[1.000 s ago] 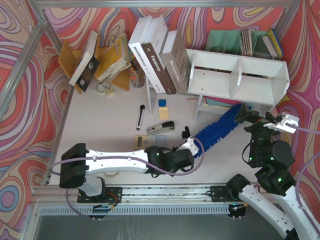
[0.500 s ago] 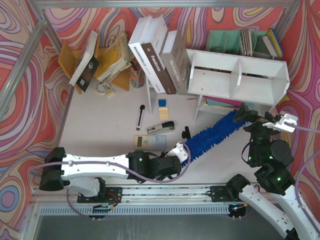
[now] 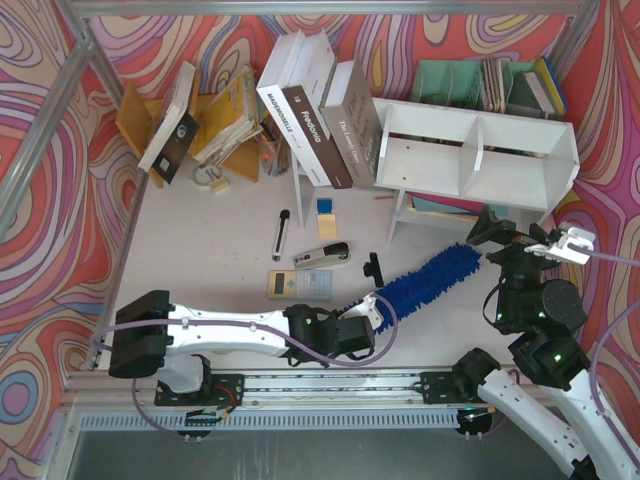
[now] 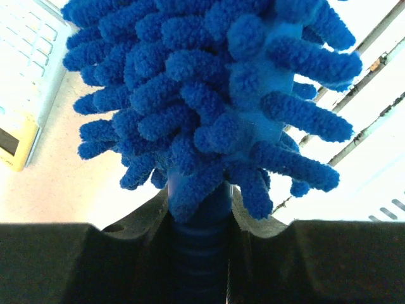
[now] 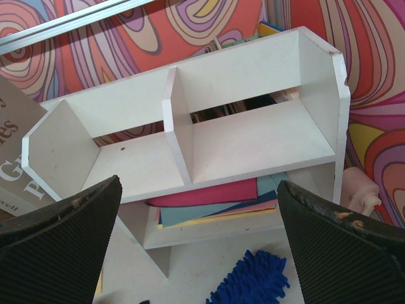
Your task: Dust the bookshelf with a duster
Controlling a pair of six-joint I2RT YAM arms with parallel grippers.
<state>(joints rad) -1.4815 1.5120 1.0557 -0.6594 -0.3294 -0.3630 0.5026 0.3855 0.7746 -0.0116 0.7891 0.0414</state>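
**Top external view.** The left gripper [image 3: 372, 318] was clamped on the handle of the duster [image 3: 425, 278]. The duster ran low over the table [image 3: 230, 300], slanting away and to the right. Its fluffy tip ended just beside the right gripper [image 3: 492, 232]. The tip lay in front of the bookshelf [image 3: 480, 150], apart from it and touching no panel. The bookshelf stood at the far right of the table. A calculator [image 3: 298, 284] lay near the left gripper.

**Left wrist view.** Both jaws were closed tightly around the ribbed blue handle, directly below the noodle-bristle head [image 4: 209, 95]. The grip appeared centred and firm.

**Right wrist view.** The right gripper stood with its jaws spread wide and held nothing. It faced both compartments of the bookshelf [image 5: 190, 126], which were empty of books. Coloured sheets [image 5: 215, 199] lay beneath the shelf. The duster tip [image 5: 250, 282] showed at the lower edge, below shelf level.

**Step in hand.** Judged from these positions, the duster was gripped but off the shelf, having just drawn back from the lower shelf.

**Next move.** The left arm would need to raise the head to shelf-board height. It would then need to advance the head into a compartment and draw it along the board. The centre divider and the right gripper should be cleared.
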